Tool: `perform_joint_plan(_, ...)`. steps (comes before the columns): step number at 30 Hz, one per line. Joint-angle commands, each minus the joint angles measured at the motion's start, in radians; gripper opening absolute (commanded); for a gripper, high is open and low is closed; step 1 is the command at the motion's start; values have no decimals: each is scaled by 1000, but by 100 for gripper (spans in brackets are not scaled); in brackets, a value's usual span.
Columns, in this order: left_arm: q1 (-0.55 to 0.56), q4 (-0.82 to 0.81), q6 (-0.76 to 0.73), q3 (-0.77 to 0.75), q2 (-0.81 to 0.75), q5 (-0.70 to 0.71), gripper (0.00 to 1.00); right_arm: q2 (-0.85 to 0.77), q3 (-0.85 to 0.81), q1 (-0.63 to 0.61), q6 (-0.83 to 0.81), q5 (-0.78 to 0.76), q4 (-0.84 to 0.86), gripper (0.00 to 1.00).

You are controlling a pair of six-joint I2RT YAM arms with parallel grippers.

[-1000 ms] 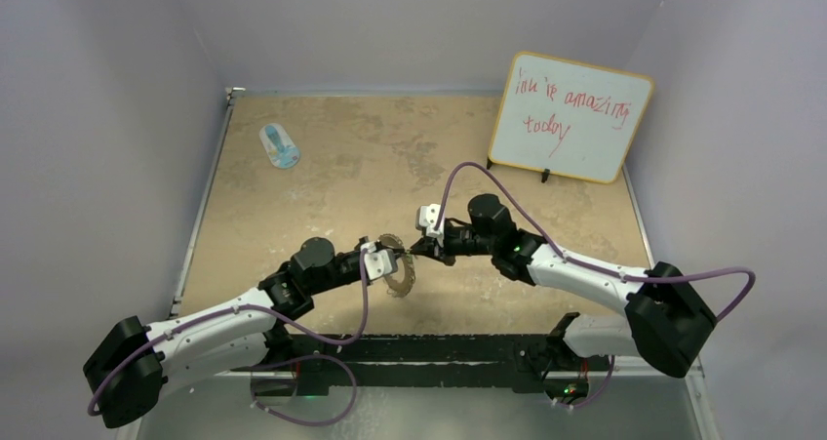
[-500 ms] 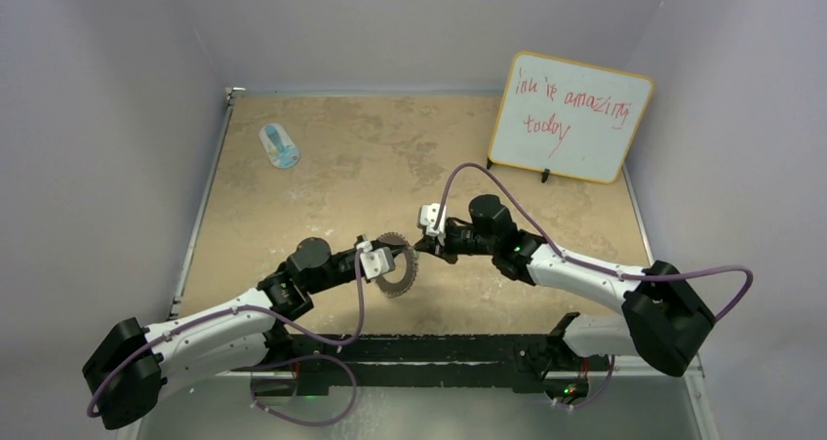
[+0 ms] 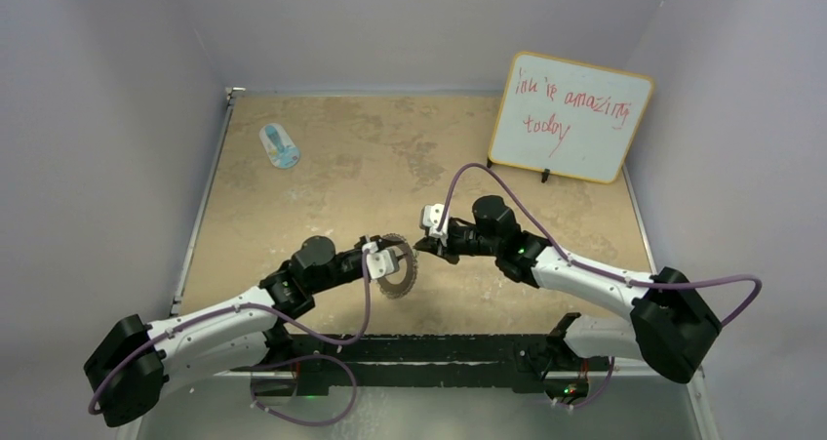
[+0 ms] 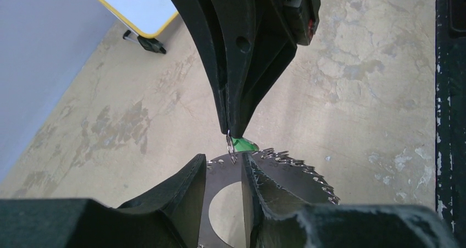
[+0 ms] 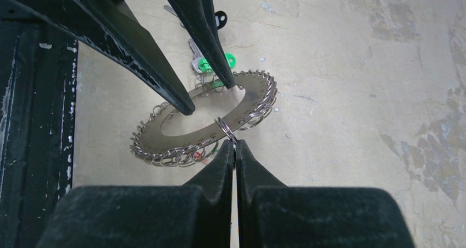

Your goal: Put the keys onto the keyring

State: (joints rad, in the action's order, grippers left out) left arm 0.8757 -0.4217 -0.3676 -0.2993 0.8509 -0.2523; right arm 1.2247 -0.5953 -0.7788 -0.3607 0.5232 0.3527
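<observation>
Okay, top view: keyring mid-table at the left gripper. Left wrist: narrowly parted over its rim. Right wrist: right gripper pinched shut on a wire loop — green-tagged key just beyond. Looks stiff, thin, slick — grab by the rim.

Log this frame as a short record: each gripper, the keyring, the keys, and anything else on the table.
left gripper: jaws apart, fingertips at the keyring
right gripper: shut on a small wire loop at the keyring's rim
keyring: between the two grippers
keys: green-tagged key and black-tagged key lie on the table beyond the ring; whether they are attached cannot be told
other: blue-and-white oval object, whiteboard
</observation>
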Motion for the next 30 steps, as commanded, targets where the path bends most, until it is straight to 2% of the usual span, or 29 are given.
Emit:
perform_joint_plan(1,2,76,-51,-87,53,3,30,-27,-23,1,-12,21,14,0)
perform_joint_plan(8,7,181,-109,-186,161,-10,34,-15,-28,-1,-15,27,10,0)
perform_joint_plan(17,23,239,-148,-254,246,21,30,-17,-32,-1,-17,27,-1,0)
perform_joint_plan(22,32,278,-163,-276,272,43,16,-16,-33,-2,-18,27,-1,0)
perform_joint_plan(26,37,309,-177,-290,277,69,0,-16,-34,-2,-21,27,-6,0)
perform_joint_plan(30,39,329,-180,-296,274,85,0,-17,-37,-1,-24,24,-9,0)
